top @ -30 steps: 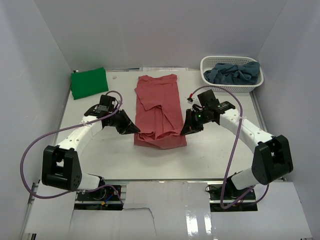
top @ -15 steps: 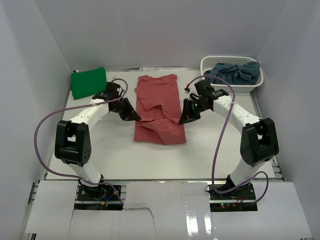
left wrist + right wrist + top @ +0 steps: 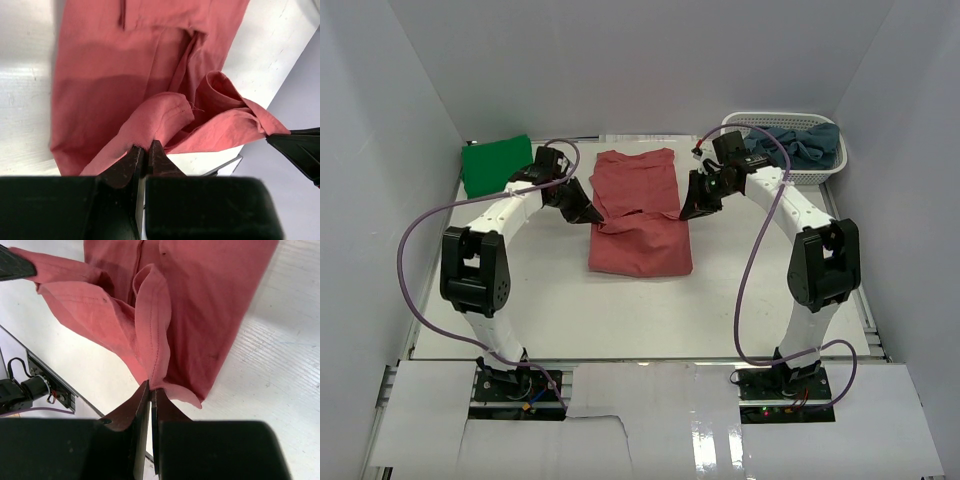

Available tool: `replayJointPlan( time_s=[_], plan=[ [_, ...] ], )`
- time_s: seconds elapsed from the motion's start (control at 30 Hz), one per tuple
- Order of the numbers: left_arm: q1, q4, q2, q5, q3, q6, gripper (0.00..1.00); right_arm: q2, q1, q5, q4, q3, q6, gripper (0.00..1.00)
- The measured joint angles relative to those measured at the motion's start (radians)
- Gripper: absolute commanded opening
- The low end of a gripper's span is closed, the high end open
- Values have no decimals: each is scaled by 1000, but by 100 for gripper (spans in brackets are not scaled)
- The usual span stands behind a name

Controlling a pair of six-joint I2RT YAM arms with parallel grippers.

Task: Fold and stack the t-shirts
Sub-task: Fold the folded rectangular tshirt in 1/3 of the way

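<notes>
White walls [image 3: 620,60] close in a pale table [image 3: 520,290] on three sides, seen from above with the arm bases at 6 o'clock. The salmon-red t-shirt [image 3: 638,240] lies lengthwise at the table's centre and reaches toward 12 o'clock. Its far part is flat, and its near part is doubled into a wider band.

The left gripper [image 3: 591,214] sits at the 9 o'clock side of that shirt and the right gripper [image 3: 688,209] at the 3 o'clock side, both level with the line where the doubled band meets the flat part. Each claw is clenched on the salmon-red cloth. In the left wrist view the dark fingers [image 3: 131,159] pinch a raised, hemmed corner of it. A loose fold runs from there across to the other claw's black tip at the picture's right edge. In the right wrist view the fingers meet on a stitched ridge of the same cloth, lifted above the table, with the rest of the shirt flat beneath.

The bright green t-shirt [image 3: 497,166] lies folded at the table's 10 o'clock corner, well apart from both claws. At 2 o'clock stands a white lattice basket [image 3: 735,150] holding crumpled grey-blue t-shirts [image 3: 802,145], just beyond the right arm's wrist.
</notes>
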Motion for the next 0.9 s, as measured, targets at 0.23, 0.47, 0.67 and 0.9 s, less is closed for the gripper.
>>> replayJointPlan(
  time_s=[0.23,0.47,0.67,0.9],
  plan=[
    [0,-34,10,-27,129,15,0,40,-6,3,-46,88,-9,8],
    [1,-44,49,-56,192,26,0,129,-10,-1,-79,239,-23,8],
    [1,-44,116,-72,203,31,0,206,-14,-4,-93,301,-31,8],
    [1,-45,162,-98,210,34,0,287,-24,-4,-96,340,-40,8]
  ],
)
